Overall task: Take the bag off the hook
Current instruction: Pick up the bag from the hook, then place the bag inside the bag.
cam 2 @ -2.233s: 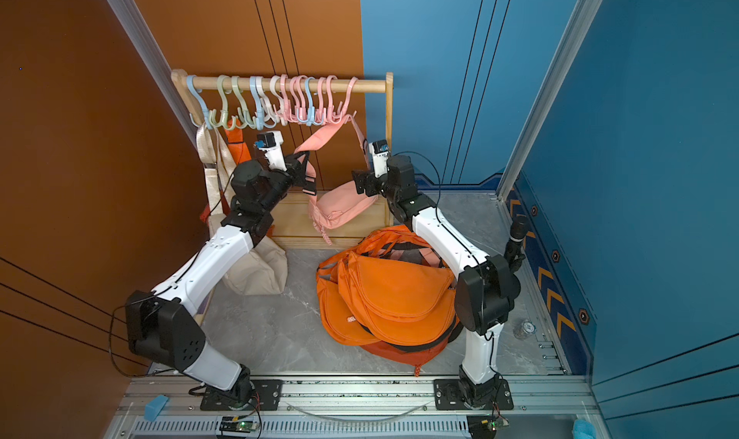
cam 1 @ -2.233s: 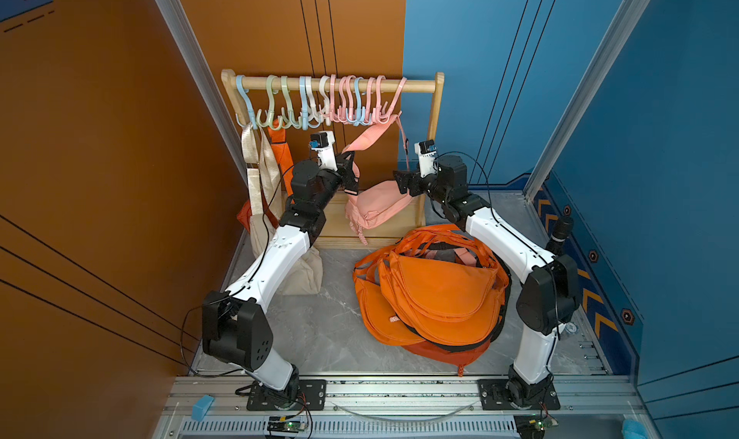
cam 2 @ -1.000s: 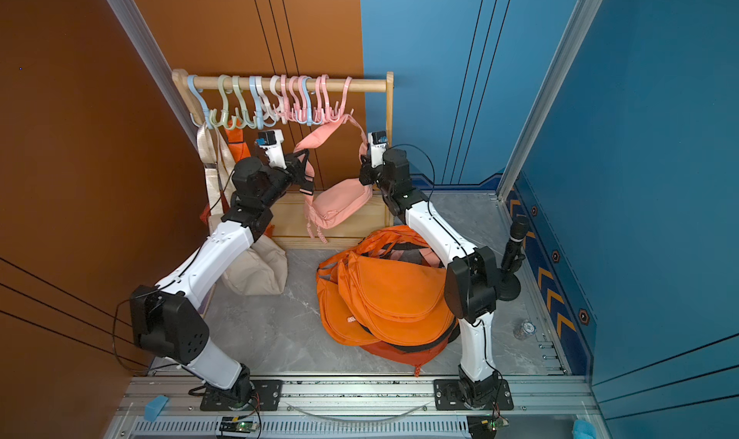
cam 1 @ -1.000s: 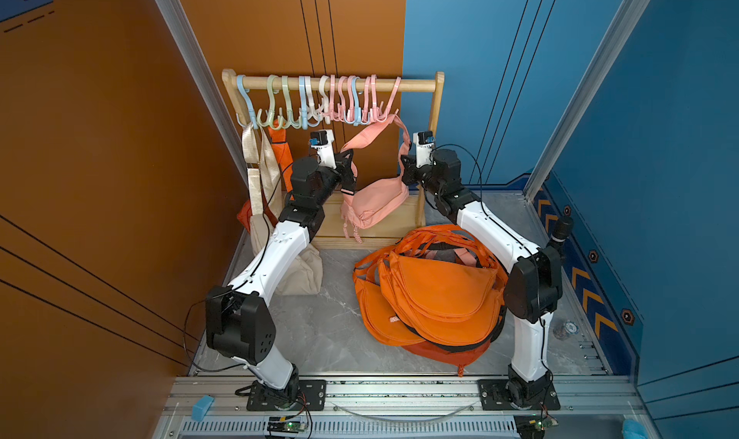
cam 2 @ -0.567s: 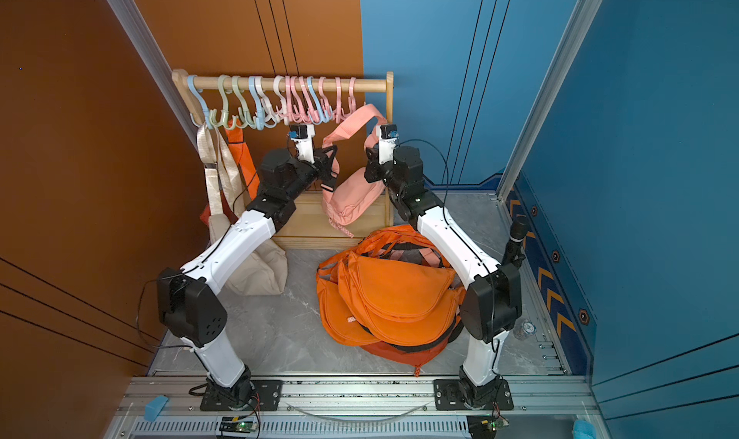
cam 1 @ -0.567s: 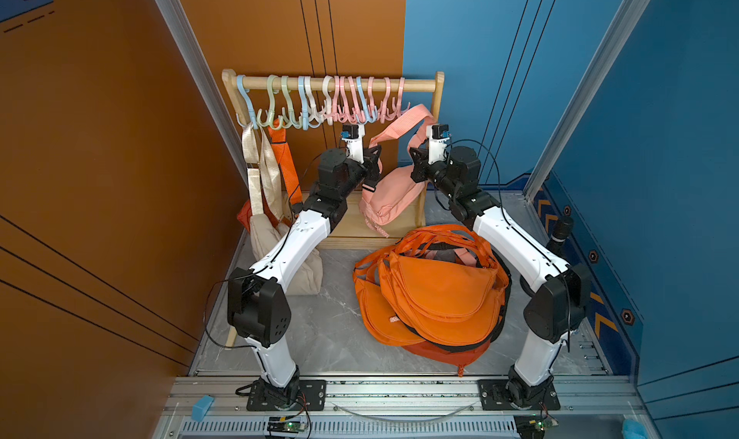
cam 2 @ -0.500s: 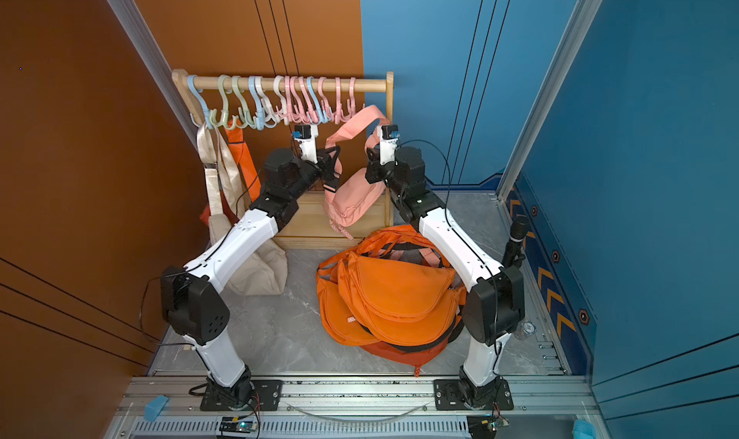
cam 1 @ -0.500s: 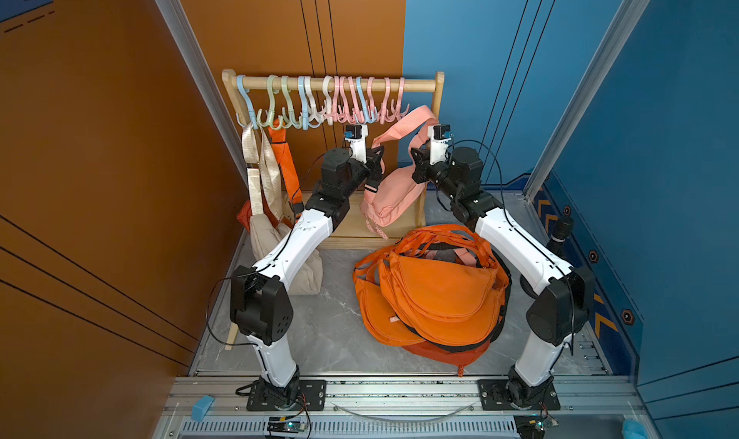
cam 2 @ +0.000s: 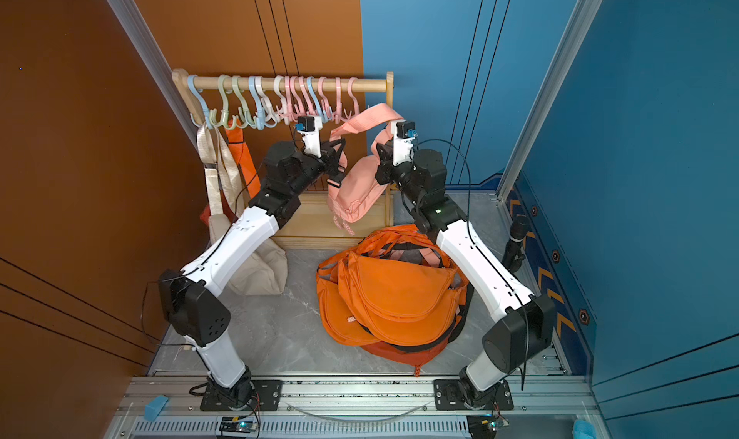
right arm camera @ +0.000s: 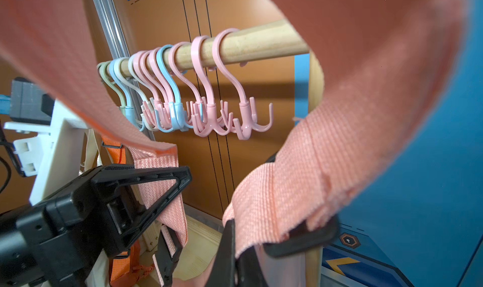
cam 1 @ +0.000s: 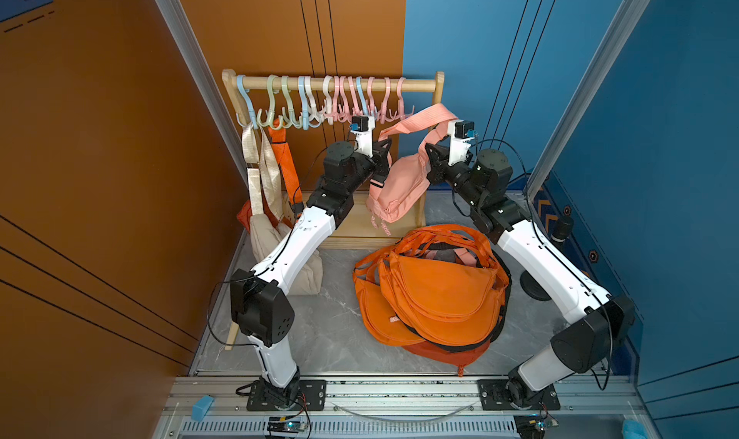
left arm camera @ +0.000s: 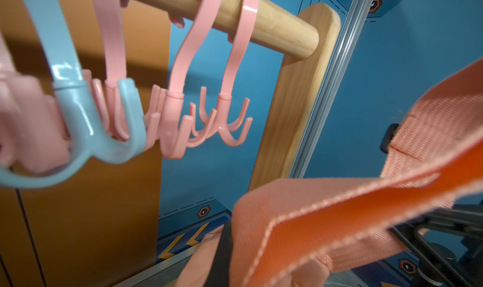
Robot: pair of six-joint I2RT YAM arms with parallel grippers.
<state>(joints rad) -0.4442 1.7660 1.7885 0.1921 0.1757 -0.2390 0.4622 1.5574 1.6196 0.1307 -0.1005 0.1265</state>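
Both top views show the pink bag [cam 1: 400, 185] hanging below the wooden rail [cam 1: 416, 85], its strap [cam 1: 420, 123] clear of the hooks [cam 1: 400, 97]; left gripper [cam 1: 384, 151] and right gripper [cam 1: 430, 155] are each clamped tight on that strap.

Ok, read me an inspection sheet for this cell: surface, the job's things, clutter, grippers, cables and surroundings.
Surface: grey marbled floor, partly covered by bags.
Job's things: pink fabric sling bag hangs by its pink webbing strap between the arms, off the pastel plastic hooks on the wooden rail.
Clutter: pile of orange fabric bags on the floor; beige canvas bag and orange webbing strap hang at the rail's orange-wall end.
Grippers: left gripper and right gripper, fingers shut on the pink webbing strap.
Cables: black cables loop loose at both arms.
Surroundings: orange panelled wall, blue panelled wall, aluminium base rail.
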